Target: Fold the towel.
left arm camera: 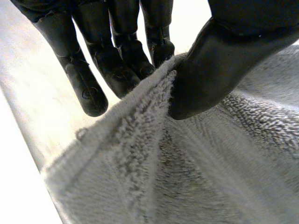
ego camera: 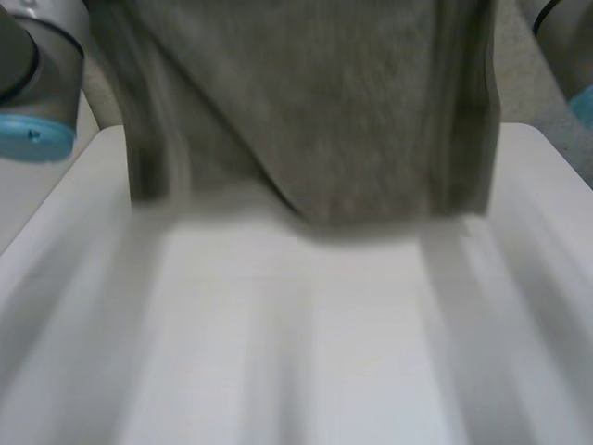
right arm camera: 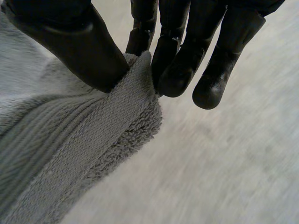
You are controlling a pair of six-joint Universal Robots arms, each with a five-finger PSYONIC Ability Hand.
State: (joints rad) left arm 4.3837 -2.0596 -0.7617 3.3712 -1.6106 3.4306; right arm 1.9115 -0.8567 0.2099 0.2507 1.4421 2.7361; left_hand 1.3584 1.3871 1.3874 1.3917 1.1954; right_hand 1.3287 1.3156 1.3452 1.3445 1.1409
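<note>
While thumb presses fingers (left arm camera: 117, 65), left hand (left arm camera: 219, 60) and right hand (right arm camera: 79, 46) each pinch the towel (left arm camera: 187, 177) — cloth between.

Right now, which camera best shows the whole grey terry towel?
Head view: the grey terry towel hangs spread above the white table. The wrist views show its edge pinched, once by the black left hand, once by the right hand.

In the right wrist view I see the right hand (right arm camera: 70, 42) pinching a corner of the grey towel (right arm camera: 65, 144) between its thumb and its fingers (right arm camera: 180, 70). A ribbed band and looped pile run along the hem. The cloth trails away beside the thumb, over the white table (right arm camera: 224, 168).
</note>
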